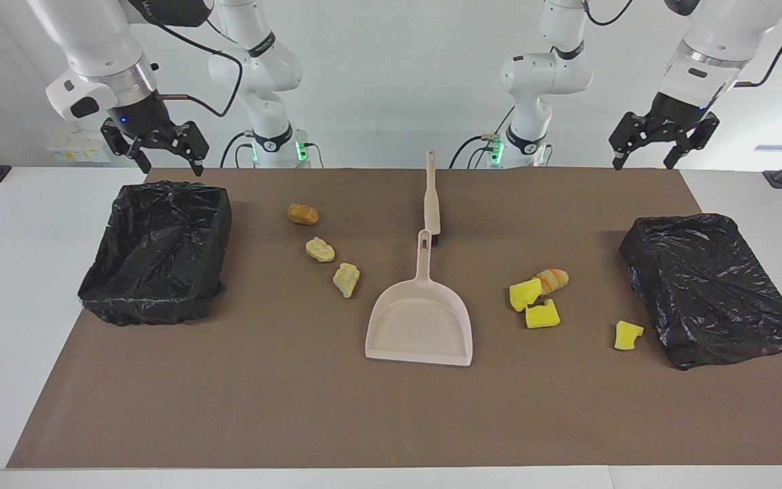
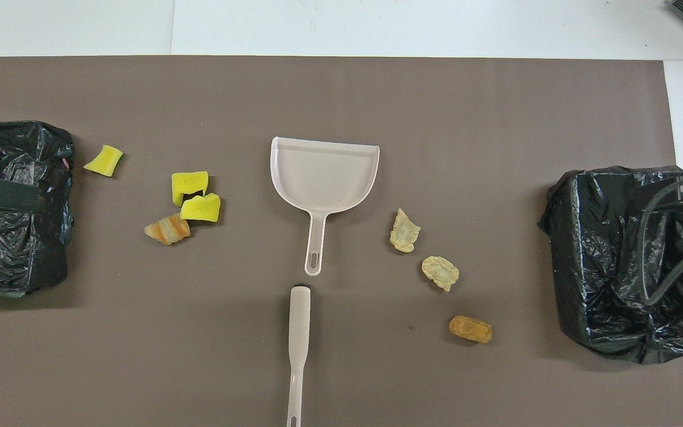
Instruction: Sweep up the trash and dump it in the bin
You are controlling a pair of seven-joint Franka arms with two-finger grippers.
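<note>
Dustpan (image 2: 324,175) and brush (image 2: 298,350) lay mid-mat, trash to both sides.
Yellow sponges (image 2: 190,196) and a striped roll (image 2: 167,229) lay toward one black-lined bin (image 2: 15,249); three tan lumps (image 2: 440,272) toward the other bin (image 2: 602,284).

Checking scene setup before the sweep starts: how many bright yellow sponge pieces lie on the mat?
3. Two bright yellow sponge pieces touch beside the striped roll; the third lies beside the black-bagged bin at the left arm's end.
</note>
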